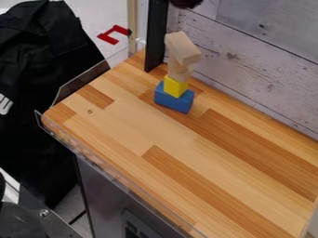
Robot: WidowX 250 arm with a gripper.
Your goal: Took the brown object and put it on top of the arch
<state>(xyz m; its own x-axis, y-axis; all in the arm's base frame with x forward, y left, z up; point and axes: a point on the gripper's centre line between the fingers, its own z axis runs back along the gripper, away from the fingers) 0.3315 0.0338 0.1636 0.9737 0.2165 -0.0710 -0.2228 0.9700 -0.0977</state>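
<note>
On your counter, a blue block carries a yellow block, with pale wooden pieces stacked above, the topmost slanted, near the plank wall.

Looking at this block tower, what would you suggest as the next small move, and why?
I would probably keep well clear and leave the tower standing: its top wooden block already sits high up, askew, above a small yellow block on a blue block, so even a light touch might topple it.
</note>
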